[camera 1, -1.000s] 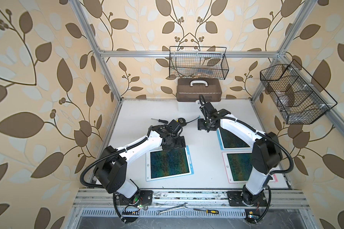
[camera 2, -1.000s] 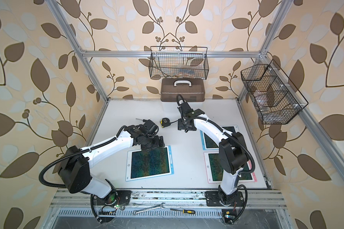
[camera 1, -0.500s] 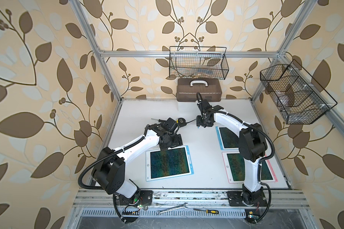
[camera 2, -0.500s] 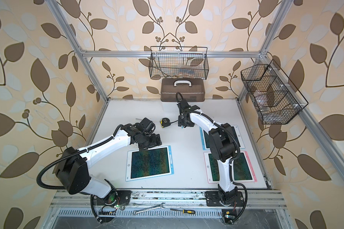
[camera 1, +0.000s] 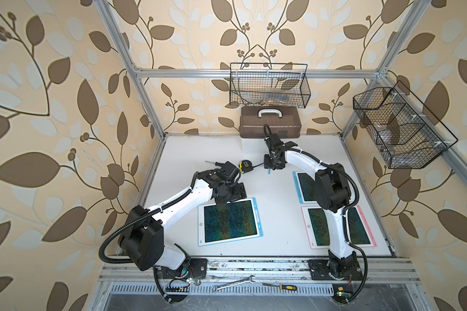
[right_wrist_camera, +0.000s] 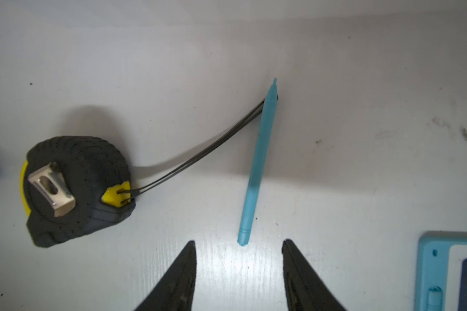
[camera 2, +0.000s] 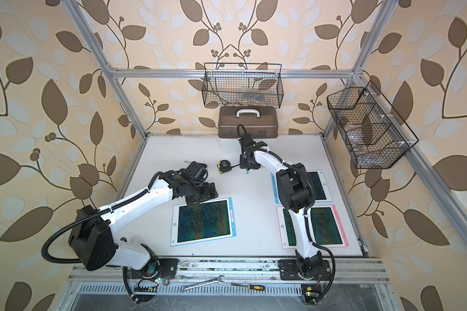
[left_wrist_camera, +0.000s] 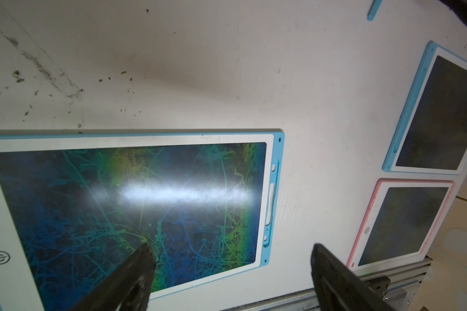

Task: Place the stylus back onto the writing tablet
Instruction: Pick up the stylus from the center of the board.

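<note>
Counter (camera 1: 278,215): layout same as a second ago, nothing on it has moved.

Right arm (camera 1: 302,161): this is the change. The elbow has tucked in over the far blue tablet (camera 1: 301,185) and the wrist has shifted a little toward the tape measure (right_wrist_camera: 76,188). It now points down at the stylus.

Left arm (camera 1: 178,199): barely shifted, parked at the back edge of the near blue tablet (camera 1: 228,220). Left end effector (left_wrist_camera: 231,245) has its fingers wide apart and holds nothing.

Pink tablet (camera 1: 317,227): untouched, not involved.

Right end effector (right_wrist_camera: 238,243): fingers apart, nothing between them. The butt end of the stylus sits just ahead of the gap, roughly centred.

Stylus (right_wrist_camera: 256,167): blue, lying flat on the counter near the back, between the tape measure and the corner of the far blue tablet. It is well apart from the near blue tablet. The tape's strap loop (right_wrist_camera: 200,153) meets it close to the tip, touching or tucked under. I can't tell which.

My read:
- **Progress:** the approach is basically done. Grasp and placement are not yet done.
- **Next move:** needs a short advance along the shaft before closing, otherwise it pinches only the very end.
- **Risk:** the strap may drag along on lift.
- **Target:** the blue stylus probably goes to a blue tablet. The near one's side holder looks empty in the left wrist view, but I'm not certain.
</note>
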Controlling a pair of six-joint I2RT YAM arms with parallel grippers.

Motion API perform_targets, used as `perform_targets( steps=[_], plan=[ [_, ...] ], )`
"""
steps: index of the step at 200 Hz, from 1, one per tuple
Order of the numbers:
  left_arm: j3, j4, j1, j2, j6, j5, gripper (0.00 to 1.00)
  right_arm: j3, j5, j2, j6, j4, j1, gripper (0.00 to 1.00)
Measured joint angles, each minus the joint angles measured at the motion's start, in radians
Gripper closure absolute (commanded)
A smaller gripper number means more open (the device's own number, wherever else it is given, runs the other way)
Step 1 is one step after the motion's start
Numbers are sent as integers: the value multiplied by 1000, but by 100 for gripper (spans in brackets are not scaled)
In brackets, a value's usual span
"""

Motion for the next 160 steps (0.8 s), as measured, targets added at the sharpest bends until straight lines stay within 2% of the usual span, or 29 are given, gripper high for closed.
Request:
perform_targets(
  steps=[76, 160],
  plan=[
    [0, 0, 10, -6, 0, 1, 9, 39, -4, 73, 23, -2, -9, 53],
    [-27, 9, 42, -6, 0, 8, 9, 88, 3, 119, 32, -13, -9, 61]
  ],
)
